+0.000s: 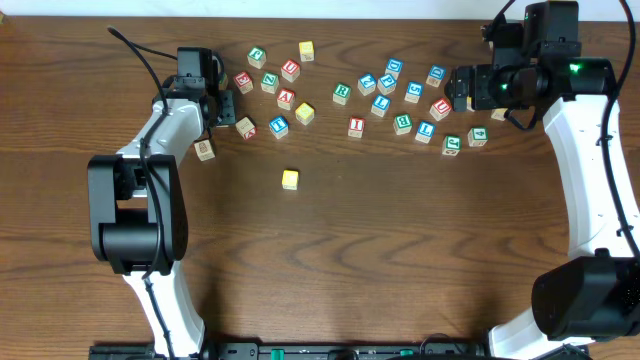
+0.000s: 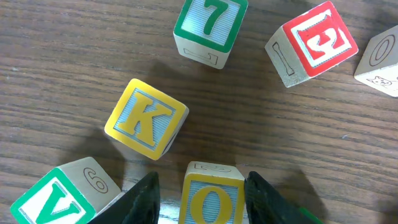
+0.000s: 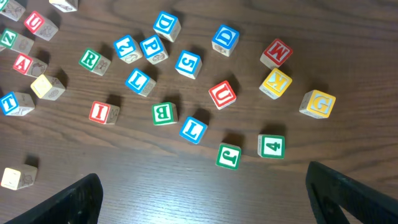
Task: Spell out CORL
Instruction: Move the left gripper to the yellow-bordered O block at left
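Observation:
A yellow O cube point(image 2: 211, 199) sits on the table between the fingers of my left gripper point(image 2: 202, 179). The right finger is against the cube and a strip of wood shows on the left side, so the jaws are open around it. In the overhead view this gripper point(image 1: 224, 108) hides the cube. A lone yellow cube point(image 1: 290, 179) lies below the cluster, its letter unreadable. The green R cube point(image 3: 93, 60) and two blue L cubes point(image 3: 140, 81) point(image 3: 193, 129) lie in the scatter. My right gripper point(image 3: 202, 180) hangs wide open, with nothing between its fingers.
Close around the O cube stand a yellow K cube point(image 2: 146, 118), a green V cube point(image 2: 50, 199), a green 7 cube point(image 2: 208, 25) and a red cube point(image 2: 314, 43). Several more letter cubes spread along the table's far side point(image 1: 400, 100).

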Controlling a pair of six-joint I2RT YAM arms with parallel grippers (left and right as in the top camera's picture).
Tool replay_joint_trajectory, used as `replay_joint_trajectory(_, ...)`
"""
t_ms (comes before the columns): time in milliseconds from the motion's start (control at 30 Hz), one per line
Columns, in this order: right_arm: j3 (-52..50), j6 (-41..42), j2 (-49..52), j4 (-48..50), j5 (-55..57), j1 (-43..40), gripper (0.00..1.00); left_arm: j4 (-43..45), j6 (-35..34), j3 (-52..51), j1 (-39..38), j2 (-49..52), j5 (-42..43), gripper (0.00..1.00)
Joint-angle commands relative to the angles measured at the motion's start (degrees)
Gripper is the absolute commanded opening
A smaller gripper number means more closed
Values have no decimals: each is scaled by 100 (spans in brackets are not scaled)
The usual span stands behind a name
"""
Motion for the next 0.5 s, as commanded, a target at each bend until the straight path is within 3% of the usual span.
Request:
replay_joint_trajectory(0, 120, -70, -24, -9, -39, 90, 99, 7, 55, -50, -9, 98, -9, 43)
replay_joint_trajectory(467, 120, -70, -24, -9, -37, 90, 99, 11, 55, -81, -81, 101, -9, 43)
